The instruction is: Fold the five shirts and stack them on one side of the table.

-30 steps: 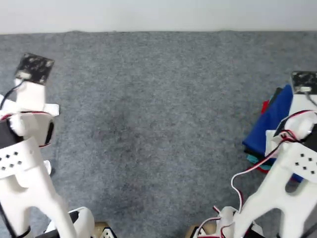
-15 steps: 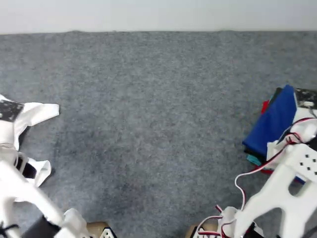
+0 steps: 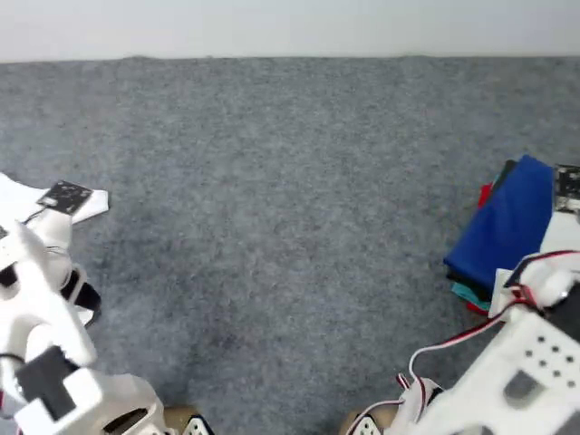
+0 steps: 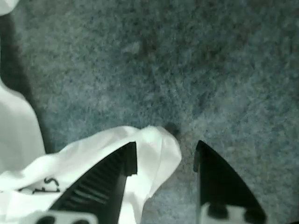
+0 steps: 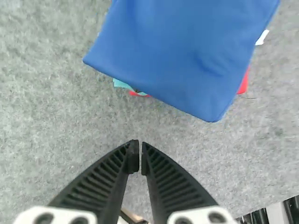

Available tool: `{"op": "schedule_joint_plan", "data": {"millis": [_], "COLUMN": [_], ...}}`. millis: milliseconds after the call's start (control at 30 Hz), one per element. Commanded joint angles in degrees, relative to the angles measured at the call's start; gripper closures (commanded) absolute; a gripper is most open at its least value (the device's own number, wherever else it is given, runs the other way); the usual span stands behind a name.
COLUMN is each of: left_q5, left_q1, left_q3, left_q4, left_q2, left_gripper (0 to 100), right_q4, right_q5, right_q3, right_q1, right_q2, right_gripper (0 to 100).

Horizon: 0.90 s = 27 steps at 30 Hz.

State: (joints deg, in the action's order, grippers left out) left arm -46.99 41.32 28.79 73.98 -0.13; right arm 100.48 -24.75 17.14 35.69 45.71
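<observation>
High view: right arm point(image 3: 535, 362) partly covers blue-topped stack point(image 3: 503, 227) on grey mat point(image 3: 290, 181).

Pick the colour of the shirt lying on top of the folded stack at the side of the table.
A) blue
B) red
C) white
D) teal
A: the blue shirt lies uppermost; other colours peek out from beneath its edges.
</observation>
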Motion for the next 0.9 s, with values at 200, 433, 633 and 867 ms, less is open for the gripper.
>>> {"op": "schedule_joint_plan", "data": {"millis": [200,433,633,867], "left_q5": [3.69,3.78,4.92,18.81], "left_q1": [-1.67,-1.93,-7.74,-21.63], "left_q3": [-1.63,-2.24,-3.38,-16.40], "left_q4": [-5.63,-1.93,1.41,1.85], "left_q2": [8.53,3.60,-9.49,-24.70], "left_gripper": [94,98,99,99], "right_q4": [2.07,2.07,2.07,2.07], "right_q5": [-0.88,-0.88,-0.88,-0.79], "right_q3": [2.46,4.48,4.48,4.48], "right_q1": [0.84,0.84,0.75,0.84], "right_q2": [2.51,2.51,2.51,2.51], "right_gripper": [98.8,98.8,98.8,98.8]}}
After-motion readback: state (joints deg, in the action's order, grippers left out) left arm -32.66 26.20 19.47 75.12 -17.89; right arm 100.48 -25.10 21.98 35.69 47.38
